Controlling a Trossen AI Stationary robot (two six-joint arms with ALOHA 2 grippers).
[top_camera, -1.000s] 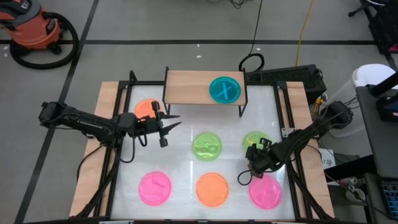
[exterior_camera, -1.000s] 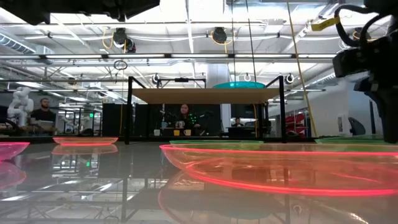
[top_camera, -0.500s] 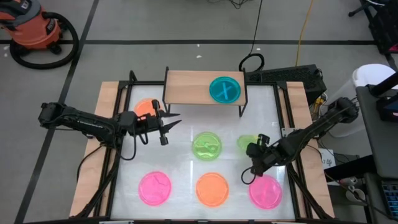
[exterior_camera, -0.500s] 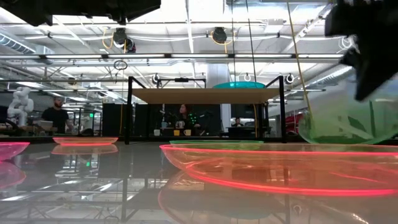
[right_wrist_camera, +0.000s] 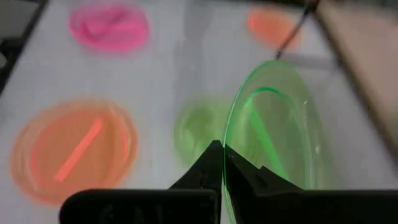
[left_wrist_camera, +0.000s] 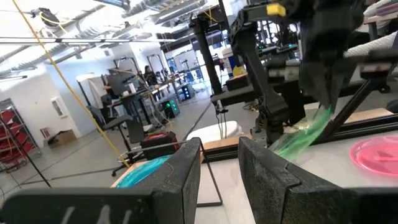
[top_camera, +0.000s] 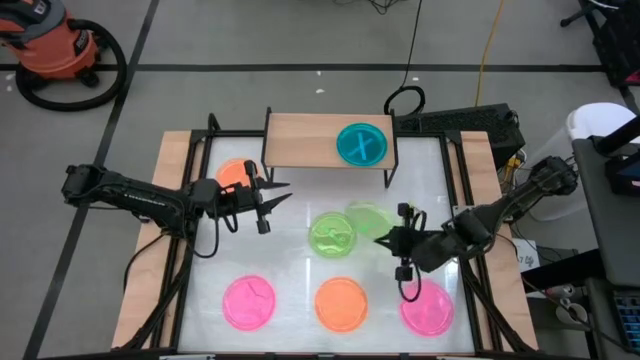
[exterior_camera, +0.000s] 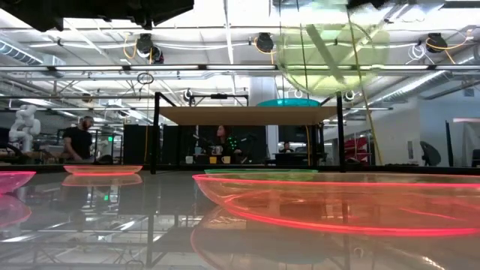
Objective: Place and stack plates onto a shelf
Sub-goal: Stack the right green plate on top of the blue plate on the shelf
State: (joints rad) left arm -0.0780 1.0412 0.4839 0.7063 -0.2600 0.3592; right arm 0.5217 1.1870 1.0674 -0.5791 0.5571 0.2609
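From my remote station, I see the right gripper (top_camera: 388,238) pinching the rim of a translucent pale-green round plastic plate (top_camera: 368,218), its two dark fingers (right_wrist_camera: 214,165) closed thin on the edge. The plate hangs lifted off the white tabletop (top_camera: 290,270), tilted, just beside a second green translucent plate (top_camera: 332,234) lying flat at the table's middle. In the low view the held plate (exterior_camera: 334,46) shows high above the low light-wood shelf on thin black legs (exterior_camera: 247,115).

The shelf (top_camera: 300,141) stands at the far edge of the table, and one teal translucent plate (top_camera: 362,144) rests on its right half.

The left gripper (top_camera: 272,197) hovers near the shelf's left front leg, jaws parted a moderate way and holding nothing; an orange translucent plate (top_camera: 235,172) lies just behind it.

Along the near edge I count a pink plate (top_camera: 249,302), a second orange plate (top_camera: 342,304) and another pink plate (top_camera: 430,308), all flat on the tabletop.
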